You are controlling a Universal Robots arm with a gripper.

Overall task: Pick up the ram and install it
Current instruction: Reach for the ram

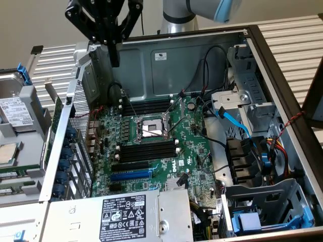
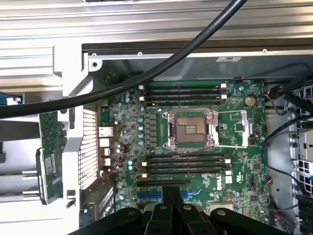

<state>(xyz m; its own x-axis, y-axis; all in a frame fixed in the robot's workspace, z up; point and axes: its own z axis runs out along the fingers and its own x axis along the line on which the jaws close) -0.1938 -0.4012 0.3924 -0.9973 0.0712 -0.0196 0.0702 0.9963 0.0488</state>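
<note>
Gripper: fingers pressed together, nothing between them; hangs above the far corner of the open computer case, toward the exterior view's left.
Ram: green sticks in the grey tray outside the case, near the loose processor, on the exterior view's left.
Motherboard: flat in the case.

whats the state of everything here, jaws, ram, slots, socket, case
case: open, insides exposed
gripper: jaws shut, holding nothing, up over the case's edge
ram: outside the case, not installed
black memory slots: all empty
blue slot: empty
processor socket: bare, no cooler on it
</note>
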